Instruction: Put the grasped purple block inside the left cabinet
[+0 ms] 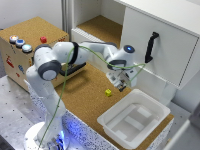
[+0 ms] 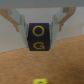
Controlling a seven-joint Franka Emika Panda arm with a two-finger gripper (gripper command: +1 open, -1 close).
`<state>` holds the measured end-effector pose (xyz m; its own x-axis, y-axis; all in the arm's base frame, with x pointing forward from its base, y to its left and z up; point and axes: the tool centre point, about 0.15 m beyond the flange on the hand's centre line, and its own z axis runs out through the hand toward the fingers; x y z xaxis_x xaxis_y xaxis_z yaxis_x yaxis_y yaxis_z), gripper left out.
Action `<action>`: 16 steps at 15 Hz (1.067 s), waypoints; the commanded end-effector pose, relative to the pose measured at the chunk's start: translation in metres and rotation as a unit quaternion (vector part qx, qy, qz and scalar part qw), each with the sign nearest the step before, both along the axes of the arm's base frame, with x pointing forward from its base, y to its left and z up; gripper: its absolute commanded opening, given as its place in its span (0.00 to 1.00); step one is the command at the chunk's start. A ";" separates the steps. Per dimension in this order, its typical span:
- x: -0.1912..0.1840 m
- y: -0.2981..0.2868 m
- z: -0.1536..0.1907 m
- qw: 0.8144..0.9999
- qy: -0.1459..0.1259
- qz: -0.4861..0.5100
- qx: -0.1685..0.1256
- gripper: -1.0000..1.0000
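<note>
In the wrist view the purple block [image 2: 39, 44], a dark cube with yellow letters, sits clamped between the two fingers [image 2: 19, 22] of my gripper [image 2: 39, 31], held above the cork surface. In the exterior view my gripper [image 1: 121, 85] hangs over the cork counter, in front of the white door, and the block is too small to make out there. The left cabinet [image 1: 100, 26], an open white-walled bay with a cork floor, lies behind and toward the exterior view's left of the gripper. A small yellow cube [image 1: 108, 92] [image 2: 39, 81] rests on the counter just beside the gripper.
A white door with a black handle [image 1: 151, 47] stands close behind the gripper. A white tray [image 1: 135, 117] sits at the counter's front right. A cork box with coloured buttons [image 1: 27, 42] stands at the exterior view's left.
</note>
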<state>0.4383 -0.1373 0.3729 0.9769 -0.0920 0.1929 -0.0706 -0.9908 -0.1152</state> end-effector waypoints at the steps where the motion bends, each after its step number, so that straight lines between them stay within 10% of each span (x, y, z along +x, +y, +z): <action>1: 0.009 0.125 0.023 0.994 -0.053 0.097 -0.023 0.00; 16: 0.163 0.319 0.116 0.978 -0.170 0.118 -0.030 0.00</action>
